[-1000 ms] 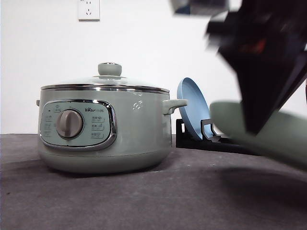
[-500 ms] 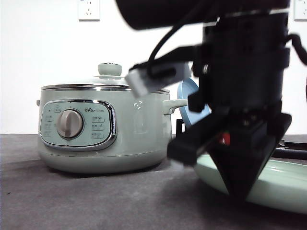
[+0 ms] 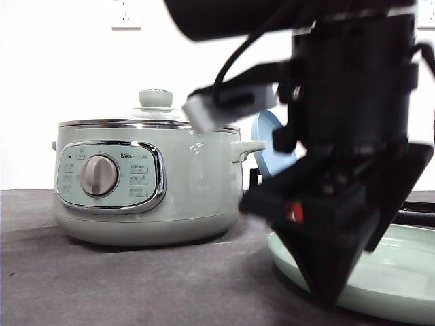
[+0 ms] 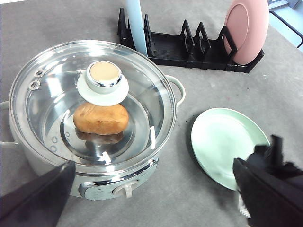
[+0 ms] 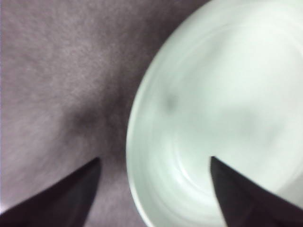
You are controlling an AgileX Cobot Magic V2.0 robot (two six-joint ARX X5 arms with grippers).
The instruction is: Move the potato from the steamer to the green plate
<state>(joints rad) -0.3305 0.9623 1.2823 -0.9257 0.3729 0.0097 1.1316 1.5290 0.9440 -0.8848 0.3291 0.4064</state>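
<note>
In the front view my right gripper [image 3: 329,272] fills the lower right of the frame, a dark, blurred wedge pointing down, its tip in front of the near rim of the green plate [image 3: 401,272], which lies flat on the grey table [image 3: 136,285]. From the right wrist camera the two dark fingertips [image 5: 246,198] stand wide apart and hold nothing. The plate's rim runs between them, one finger over the pale plate surface [image 5: 222,94], the other over bare tabletop [image 5: 57,85].

From the left wrist camera my left gripper [image 4: 151,198] spans the lower edge of the frame, its fingers [image 4: 38,198] spread far apart and empty. Above it in the frame sits the steamer [image 4: 90,109], lid on. The potato [image 4: 101,118] lies inside the pot near its centre, seen through the glass lid [image 4: 142,94], just below the lid's knob [image 4: 103,78] in the frame. It is well apart from both grippers. The green plate [image 4: 222,142] sits at the right of the frame, just beside the steamer.

Farther back, across the top of the frame, a black dish rack [image 4: 189,47] holds a blue plate [image 4: 135,23] and a pink plate [image 4: 246,28], both upright. In the front view the blue plate [image 3: 268,146] shows behind the steamer's [image 3: 146,183] side handle, with a wall socket [image 3: 126,13] at upper left.
</note>
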